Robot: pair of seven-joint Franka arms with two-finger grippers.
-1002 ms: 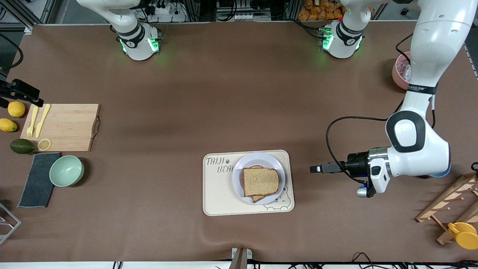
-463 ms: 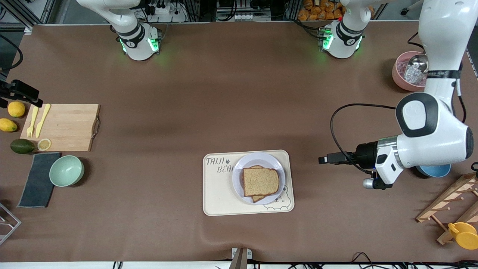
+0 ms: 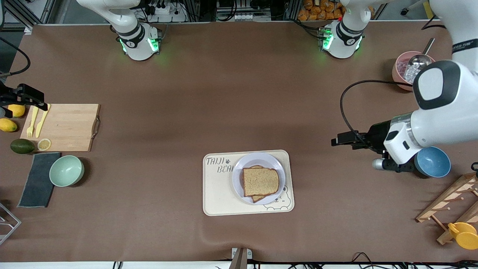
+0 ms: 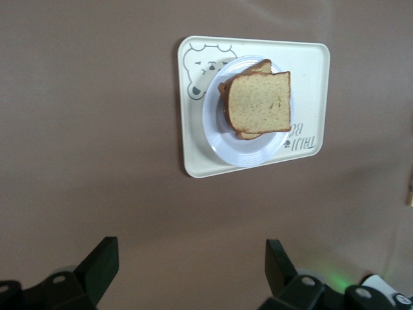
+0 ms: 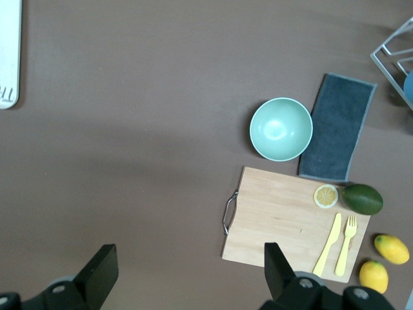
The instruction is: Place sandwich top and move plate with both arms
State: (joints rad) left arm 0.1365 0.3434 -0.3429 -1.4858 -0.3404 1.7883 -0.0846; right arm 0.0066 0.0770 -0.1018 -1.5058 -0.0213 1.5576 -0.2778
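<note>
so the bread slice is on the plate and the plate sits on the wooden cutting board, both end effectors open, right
Not quite: the plate sits on the cream bear-printed tray, not the wooden cutting board, which lies toward the right arm's end of the table; the front view shows this. The rest holds: the bread slice is on the plate, and the left end effector and right end effector are both open.

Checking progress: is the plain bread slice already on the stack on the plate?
Yes, the sandwich top lies on the stack on the plate.
</note>
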